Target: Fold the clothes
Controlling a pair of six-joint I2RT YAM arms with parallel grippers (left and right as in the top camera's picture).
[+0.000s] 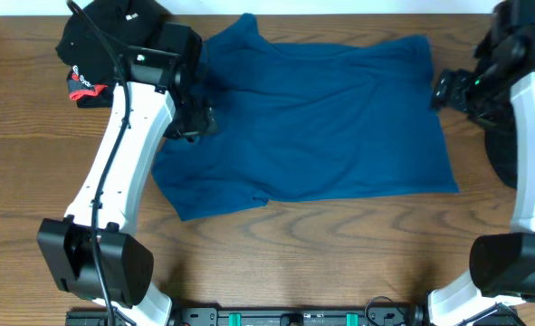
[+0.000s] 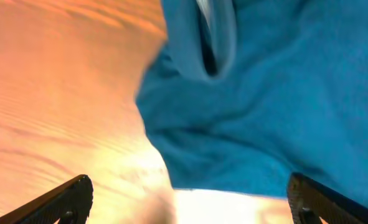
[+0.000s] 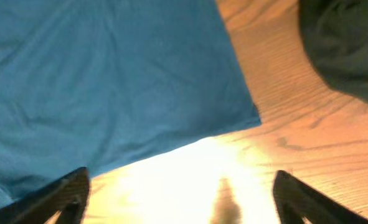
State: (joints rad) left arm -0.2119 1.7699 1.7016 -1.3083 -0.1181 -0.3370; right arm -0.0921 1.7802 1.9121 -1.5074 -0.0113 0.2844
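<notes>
A blue T-shirt (image 1: 312,118) lies spread flat on the wooden table, collar end toward the left. My left gripper (image 1: 195,122) hovers over its left edge near the sleeve, open and empty; the left wrist view shows the shirt's rumpled edge and a fold (image 2: 264,106) between the spread fingers (image 2: 187,202). My right gripper (image 1: 441,91) is open and empty at the shirt's right edge; the right wrist view shows the shirt's corner (image 3: 109,81) and bare wood between the fingers (image 3: 180,196).
A black garment with a red and white logo (image 1: 100,45) lies at the back left. Another dark garment (image 1: 501,154) lies at the right edge, also in the right wrist view (image 3: 345,43). Arm bases stand at the front left and right.
</notes>
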